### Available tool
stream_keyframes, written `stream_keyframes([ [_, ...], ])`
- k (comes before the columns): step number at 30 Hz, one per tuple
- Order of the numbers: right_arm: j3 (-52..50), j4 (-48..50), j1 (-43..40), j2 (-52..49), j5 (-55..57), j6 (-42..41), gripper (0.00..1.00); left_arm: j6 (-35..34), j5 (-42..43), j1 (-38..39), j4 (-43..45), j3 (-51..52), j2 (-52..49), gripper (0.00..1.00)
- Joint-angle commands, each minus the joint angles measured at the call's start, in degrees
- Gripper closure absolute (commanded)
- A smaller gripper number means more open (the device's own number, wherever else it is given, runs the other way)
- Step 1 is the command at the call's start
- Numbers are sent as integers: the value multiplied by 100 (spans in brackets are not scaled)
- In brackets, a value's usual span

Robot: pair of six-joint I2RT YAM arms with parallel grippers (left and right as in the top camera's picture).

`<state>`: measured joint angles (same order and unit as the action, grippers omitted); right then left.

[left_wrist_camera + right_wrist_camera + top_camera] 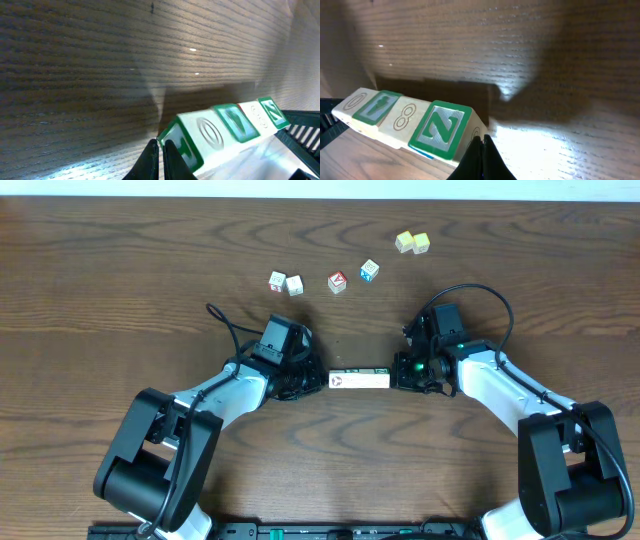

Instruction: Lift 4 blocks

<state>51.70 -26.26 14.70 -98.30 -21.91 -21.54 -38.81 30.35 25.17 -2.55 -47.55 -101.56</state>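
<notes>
Four white blocks (360, 380) with green printed marks form one tight row between my two grippers. My left gripper (322, 381) is shut, and its closed tips press on the row's left end. My right gripper (397, 376) is shut too and presses on the right end. In the left wrist view the blocks (220, 131) run off to the right from the left gripper (161, 143). In the right wrist view the blocks (405, 120) run off to the left from the right gripper (483, 138). A dark shadow lies on the wood behind the row, which seems to hang just above the table.
Further back on the wooden table lie two white cubes with pink-red edges (285, 283), a red-faced cube (337, 282), a blue-sided cube (369, 271) and two pale yellow cubes (412, 243). Cables loop behind both arms.
</notes>
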Motion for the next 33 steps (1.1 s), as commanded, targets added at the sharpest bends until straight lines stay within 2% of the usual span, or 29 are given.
stream_keyframes([
  [1, 118, 42, 79, 122, -249, -72, 99, -9, -129, 70, 7, -122, 122, 93],
  [15, 111, 173, 229, 120, 105, -72, 99, -9, -824, 295, 7, -122, 122, 93],
  [27, 111, 188, 378, 52, 275, -76, 99, -9, -861, 295, 7, -122, 122, 93],
  [33, 146, -7, 358, 59, 717, -94, 99, -7, -868, 293, -9, -122, 122, 93],
])
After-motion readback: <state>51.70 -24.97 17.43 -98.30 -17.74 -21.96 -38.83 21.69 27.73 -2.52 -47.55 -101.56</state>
